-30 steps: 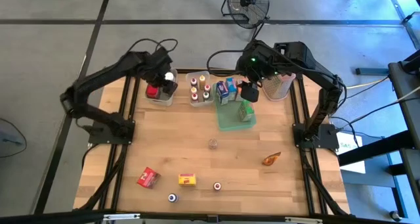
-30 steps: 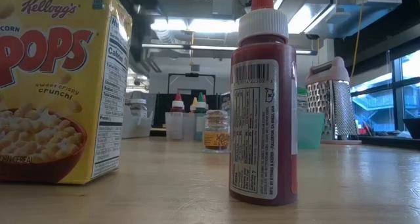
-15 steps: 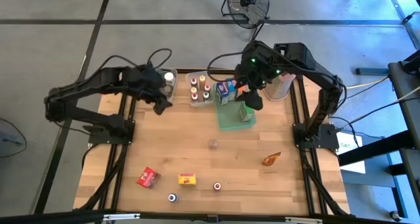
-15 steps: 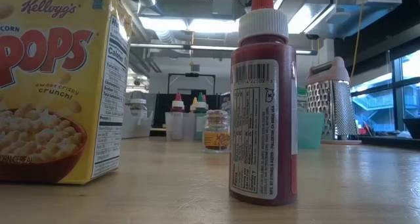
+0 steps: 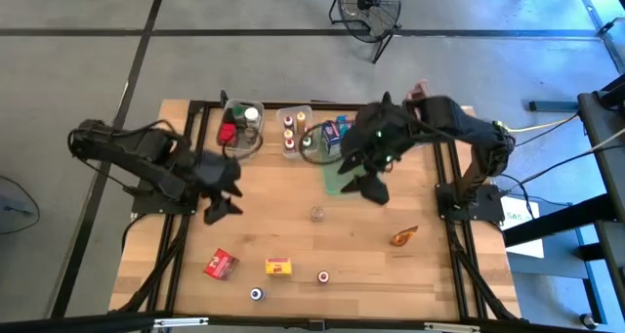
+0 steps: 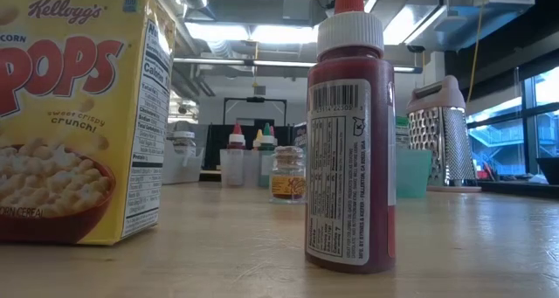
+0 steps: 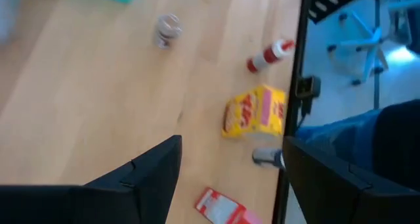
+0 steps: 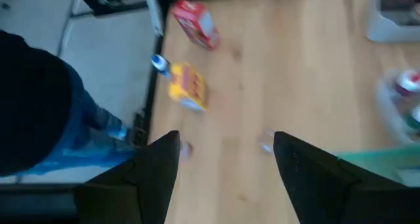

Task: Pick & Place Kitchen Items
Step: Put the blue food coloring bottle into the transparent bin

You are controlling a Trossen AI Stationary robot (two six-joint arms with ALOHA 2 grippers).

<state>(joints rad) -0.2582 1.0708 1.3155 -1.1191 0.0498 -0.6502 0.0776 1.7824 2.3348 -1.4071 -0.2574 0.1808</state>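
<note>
Loose kitchen items stand on the wooden table: a red carton [image 5: 221,265], a yellow carton [image 5: 279,267], a red-capped bottle [image 5: 322,276] and a blue-capped bottle [image 5: 256,294] near the front edge, a small clear jar [image 5: 316,214] in the middle, and an orange packet [image 5: 404,236] at the right. My left gripper [image 5: 225,198] hangs open above bare table at the left. My right gripper [image 5: 369,185] hangs open over the near edge of the green tray [image 5: 337,182]. Both wrist views show open fingers [image 7: 151,175] [image 8: 154,165] with nothing between them.
At the far edge stand a clear bin [image 5: 239,128] with a red item, a bin of small squeeze bottles and cartons [image 5: 335,131] on the green tray. The box grater [image 6: 443,141] stands at the far right. A person's blue trouser leg [image 8: 39,119] shows beyond the front edge.
My left gripper has swung away from the far-left bin toward the table's near edge and now hangs over bare table, turned about on the way. My right gripper has gone from over the cartons on the tray toward the near edge. Both stay open.
</note>
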